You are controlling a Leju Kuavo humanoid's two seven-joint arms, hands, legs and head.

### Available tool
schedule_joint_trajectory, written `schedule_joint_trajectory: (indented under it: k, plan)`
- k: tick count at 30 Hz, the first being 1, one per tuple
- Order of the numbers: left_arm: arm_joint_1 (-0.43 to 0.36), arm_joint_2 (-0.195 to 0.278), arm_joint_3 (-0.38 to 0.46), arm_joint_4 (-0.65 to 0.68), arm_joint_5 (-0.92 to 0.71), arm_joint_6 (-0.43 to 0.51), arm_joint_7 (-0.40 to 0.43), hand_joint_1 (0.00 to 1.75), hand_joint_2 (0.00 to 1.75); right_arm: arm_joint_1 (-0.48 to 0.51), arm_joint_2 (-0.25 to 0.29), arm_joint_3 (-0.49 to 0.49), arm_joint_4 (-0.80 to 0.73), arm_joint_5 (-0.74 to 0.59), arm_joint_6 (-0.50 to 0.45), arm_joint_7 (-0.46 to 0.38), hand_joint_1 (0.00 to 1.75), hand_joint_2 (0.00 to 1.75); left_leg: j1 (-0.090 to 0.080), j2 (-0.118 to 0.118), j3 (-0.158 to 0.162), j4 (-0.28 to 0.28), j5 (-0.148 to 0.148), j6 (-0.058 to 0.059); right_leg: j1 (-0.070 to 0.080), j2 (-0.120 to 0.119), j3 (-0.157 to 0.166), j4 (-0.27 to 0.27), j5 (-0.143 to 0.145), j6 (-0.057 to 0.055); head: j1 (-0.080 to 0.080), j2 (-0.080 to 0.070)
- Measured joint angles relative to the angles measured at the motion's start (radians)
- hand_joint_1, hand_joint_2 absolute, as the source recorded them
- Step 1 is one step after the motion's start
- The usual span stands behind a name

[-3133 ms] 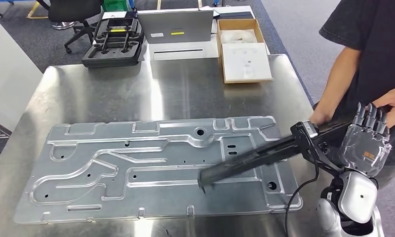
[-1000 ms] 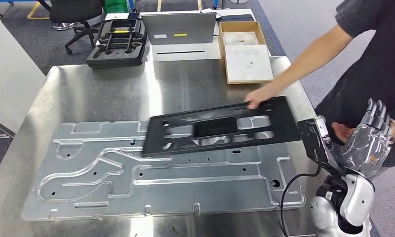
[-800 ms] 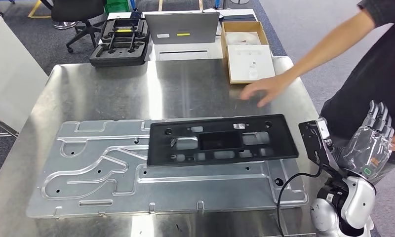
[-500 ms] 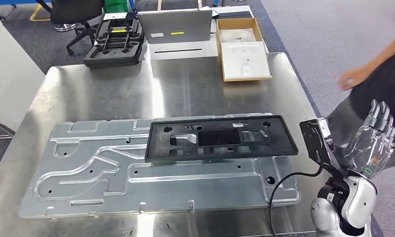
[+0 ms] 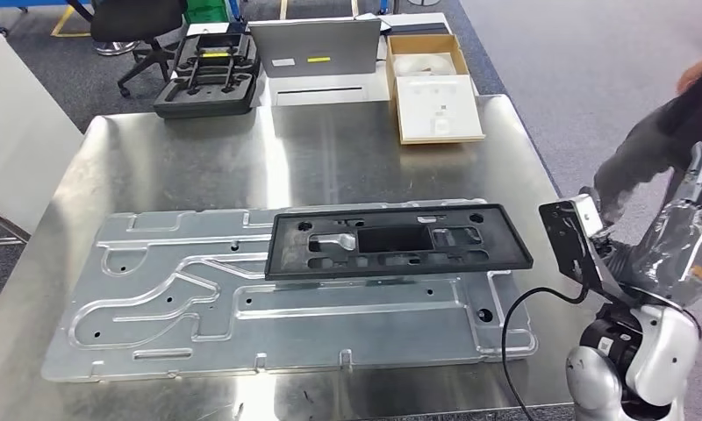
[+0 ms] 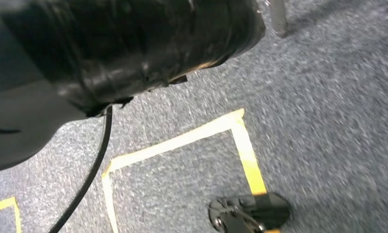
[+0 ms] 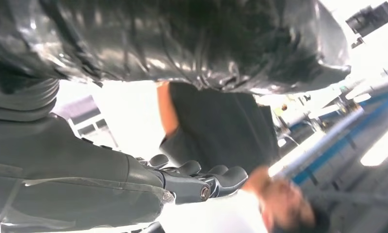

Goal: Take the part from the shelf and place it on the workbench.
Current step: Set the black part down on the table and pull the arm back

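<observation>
The black rectangular part [image 5: 398, 241], a flat frame with several cut-outs, lies on the large stamped metal plate [image 5: 154, 298] on the steel workbench [image 5: 198, 158]. Nothing touches it. My right hand [image 5: 685, 232] is raised off the workbench's right edge, wrapped in clear film, fingers straight and holding nothing. In the right wrist view its fingers [image 7: 202, 179] stretch out side by side with nothing in them. The left wrist view looks down at carpet, with a grey edge of my left hand [image 6: 17, 131] at the side and its fingers hidden.
A person [image 5: 655, 140] in dark clothes stands just beyond my right hand. Behind the workbench sit a black foam tray [image 5: 205, 79], a grey laptop [image 5: 314, 48] and an open cardboard box [image 5: 431, 83]. A white panel [image 5: 10, 132] stands at the left.
The person took the black part from beside my right hand, laid it flat on the plate and drew the arm back. My right hand stays raised and empty.
</observation>
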Motion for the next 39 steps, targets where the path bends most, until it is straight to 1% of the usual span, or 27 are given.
schedule_joint_trajectory:
  k: [2,4,5,6,7,9,11,14,15,17,19,20,21,22,24,26,27,29,30,31,32,34,35,36,37,38,39]
  plan:
    - [-0.001,-0.001,0.002,0.002,0.000,0.007,0.000,0.00,0.00,-0.007,-0.010,0.000,-0.021,0.005,0.011,0.006,0.00,0.00,0.004,0.004,-0.003,-0.014,0.015,0.012,0.001,0.000,-0.026,0.070,-0.060,0.005,0.003,0.000]
    - [-0.002,-0.001,0.005,0.003,0.003,0.012,-0.001,0.00,0.00,-0.011,-0.017,0.001,-0.034,0.007,0.022,0.007,0.00,0.00,0.001,0.005,-0.015,-0.013,0.023,0.018,0.001,0.000,-0.068,0.192,-0.136,0.009,0.005,0.000]
    - [-0.002,0.000,0.008,0.004,0.005,0.014,-0.002,0.00,0.00,-0.011,-0.019,0.001,-0.040,0.009,0.026,0.008,0.00,0.00,0.001,0.005,-0.023,-0.010,0.026,0.019,0.000,0.000,-0.080,0.238,-0.155,0.012,0.006,0.000]
    - [-0.002,0.000,0.010,0.004,0.008,0.015,-0.002,0.00,0.00,-0.012,-0.020,0.002,-0.045,0.012,0.030,0.008,0.00,0.00,0.001,0.005,-0.031,-0.006,0.029,0.018,-0.002,-0.001,-0.077,0.251,-0.154,0.014,0.006,0.000]
    - [-0.002,-0.001,0.012,0.005,0.010,0.015,-0.003,0.00,0.00,-0.013,-0.022,0.003,-0.050,0.016,0.035,0.009,0.00,0.00,0.002,0.005,-0.039,-0.001,0.032,0.017,-0.004,-0.001,-0.055,0.226,-0.136,0.017,0.006,0.000]
    - [-0.002,-0.001,0.015,0.006,0.013,0.014,-0.004,0.00,0.00,-0.019,-0.026,0.009,-0.062,0.026,0.043,0.011,0.00,0.00,0.003,0.005,-0.056,0.014,0.035,0.012,-0.010,-0.001,0.026,0.099,-0.089,0.020,0.006,0.000]
    - [-0.002,-0.001,0.018,0.007,0.014,0.013,-0.004,0.00,0.00,-0.026,-0.029,0.017,-0.072,0.035,0.049,0.014,0.00,0.00,0.001,0.003,-0.070,0.029,0.039,0.002,-0.007,0.001,0.074,0.013,-0.064,0.016,0.005,0.000]
    - [-0.002,-0.001,0.021,0.010,0.014,0.013,-0.007,0.00,0.00,-0.030,-0.032,0.029,-0.084,0.040,0.056,0.021,0.00,0.00,0.001,0.000,-0.082,0.037,0.050,-0.015,-0.004,0.003,0.063,0.001,-0.052,-0.003,0.005,0.000]
    - [-0.001,-0.001,0.022,0.011,0.014,0.013,-0.009,0.00,0.00,-0.032,-0.034,0.034,-0.088,0.041,0.058,0.022,0.00,0.00,0.003,0.000,-0.089,0.045,0.041,-0.021,-0.005,0.002,0.057,0.000,-0.045,-0.012,0.004,0.000]
    - [-0.001,-0.001,0.024,0.012,0.014,0.012,-0.011,0.00,0.00,-0.035,-0.035,0.044,-0.096,0.041,0.061,0.025,0.00,0.00,0.007,-0.001,-0.114,0.107,-0.023,-0.033,-0.006,0.000,0.039,-0.004,-0.027,-0.027,0.002,0.000]
    - [-0.001,-0.001,0.027,0.012,0.014,0.012,-0.012,0.00,0.00,-0.036,-0.036,0.051,-0.102,0.041,0.061,0.025,0.00,0.00,0.010,0.000,-0.148,0.224,-0.112,-0.042,-0.004,-0.001,0.017,-0.004,-0.011,-0.032,0.000,0.000]
    - [-0.001,-0.001,0.029,0.013,0.014,0.012,-0.012,0.00,0.00,-0.036,-0.036,0.054,-0.103,0.041,0.061,0.025,0.00,0.00,0.011,0.000,-0.156,0.274,-0.135,-0.044,-0.003,-0.001,0.005,-0.003,-0.002,-0.033,0.000,0.000]
    - [-0.001,-0.001,0.030,0.013,0.014,0.012,-0.012,0.00,0.00,-0.036,-0.037,0.057,-0.103,0.041,0.061,0.025,0.00,0.00,0.011,0.000,-0.152,0.300,-0.139,-0.044,-0.002,-0.001,-0.007,-0.002,0.007,-0.032,0.000,0.000]
    - [-0.001,-0.001,0.031,0.013,0.014,0.012,-0.012,0.00,0.00,-0.036,-0.037,0.059,-0.104,0.041,0.061,0.025,0.00,0.00,0.011,0.000,-0.131,0.291,-0.123,-0.041,-0.001,-0.002,-0.019,-0.002,0.015,-0.032,0.000,0.000]
    - [-0.002,-0.001,0.033,0.013,0.014,0.011,-0.014,0.00,0.00,-0.036,-0.038,0.061,-0.108,0.039,0.061,0.026,0.00,0.00,0.009,-0.001,-0.043,0.180,-0.077,-0.032,0.000,-0.001,-0.037,0.000,0.030,-0.030,0.000,0.000]
    - [-0.005,0.000,0.037,0.013,0.014,0.012,-0.017,0.00,0.00,-0.036,-0.040,0.063,-0.112,0.033,0.060,0.029,0.00,0.00,0.002,-0.002,0.045,0.047,-0.066,-0.022,0.000,-0.002,-0.046,-0.002,0.043,-0.021,0.000,0.000]
    - [-0.006,0.001,0.038,0.013,0.014,0.012,-0.019,0.00,0.00,-0.035,-0.041,0.064,-0.113,0.027,0.060,0.031,0.00,0.00,-0.002,-0.003,0.065,0.010,-0.069,-0.017,-0.001,-0.002,-0.046,-0.004,0.050,-0.015,-0.001,0.000]
    - [-0.007,0.004,0.042,0.014,0.015,0.012,-0.023,0.00,0.00,-0.032,-0.042,0.067,-0.116,0.014,0.058,0.037,0.00,0.00,-0.006,-0.002,0.066,-0.010,-0.059,-0.008,-0.004,-0.002,-0.045,-0.013,0.064,-0.002,-0.003,0.000]
    - [-0.007,0.004,0.043,0.014,0.015,0.013,-0.025,0.00,0.00,-0.028,-0.043,0.068,-0.117,0.009,0.057,0.039,0.00,0.00,-0.005,0.001,0.065,-0.019,-0.048,-0.002,-0.005,-0.002,-0.047,-0.011,0.061,0.002,-0.005,0.000]
    - [-0.007,0.005,0.044,0.014,0.015,0.013,-0.027,0.00,0.00,-0.025,-0.043,0.068,-0.118,0.004,0.055,0.041,0.00,0.00,-0.003,0.003,0.062,-0.027,-0.036,0.006,-0.004,-0.002,-0.053,0.002,0.042,0.005,-0.003,0.000]
    - [-0.007,0.005,0.044,0.014,0.015,0.013,-0.028,0.00,0.00,-0.022,-0.044,0.069,-0.119,0.001,0.053,0.043,0.00,0.00,-0.001,0.006,0.056,-0.034,-0.022,0.013,-0.003,-0.002,-0.064,0.035,0.005,0.008,-0.002,0.000]
    - [-0.007,0.005,0.045,0.015,0.015,0.012,-0.029,0.00,0.00,-0.015,-0.045,0.069,-0.120,-0.007,0.050,0.046,0.00,0.00,-0.001,0.009,0.036,-0.035,-0.003,0.022,-0.002,-0.002,-0.093,0.147,-0.090,0.010,0.000,0.000]
    - [-0.006,0.005,0.045,0.015,0.015,0.011,-0.028,0.00,0.00,-0.011,-0.045,0.070,-0.120,-0.011,0.049,0.046,0.00,0.00,-0.002,0.010,0.023,-0.032,0.005,0.022,-0.002,-0.002,-0.104,0.204,-0.119,0.012,0.000,0.000]
    - [-0.006,0.005,0.045,0.016,0.014,0.010,-0.026,0.00,0.00,-0.006,-0.045,0.070,-0.120,-0.014,0.047,0.046,0.00,0.00,-0.002,0.010,0.010,-0.029,0.012,0.021,-0.003,-0.002,-0.104,0.239,-0.124,0.014,0.000,0.000]
    - [-0.006,0.005,0.045,0.017,0.014,0.009,-0.025,0.00,0.00,-0.003,-0.045,0.070,-0.120,-0.016,0.046,0.046,0.00,0.00,-0.002,0.010,-0.004,-0.023,0.018,0.020,-0.004,-0.002,-0.090,0.246,-0.111,0.016,0.000,0.000]
    - [-0.006,0.005,0.045,0.018,0.013,0.009,-0.024,0.00,0.00,-0.001,-0.045,0.070,-0.120,-0.017,0.045,0.046,0.00,0.00,-0.002,0.010,-0.019,-0.016,0.024,0.017,-0.007,-0.002,-0.058,0.215,-0.084,0.018,0.000,0.000]
    - [-0.006,0.005,0.045,0.019,0.013,0.009,-0.024,0.00,0.00,0.000,-0.045,0.070,-0.120,-0.018,0.043,0.046,0.00,0.00,-0.001,0.010,-0.033,-0.005,0.027,0.014,-0.009,-0.003,-0.014,0.157,-0.061,0.020,0.000,0.000]
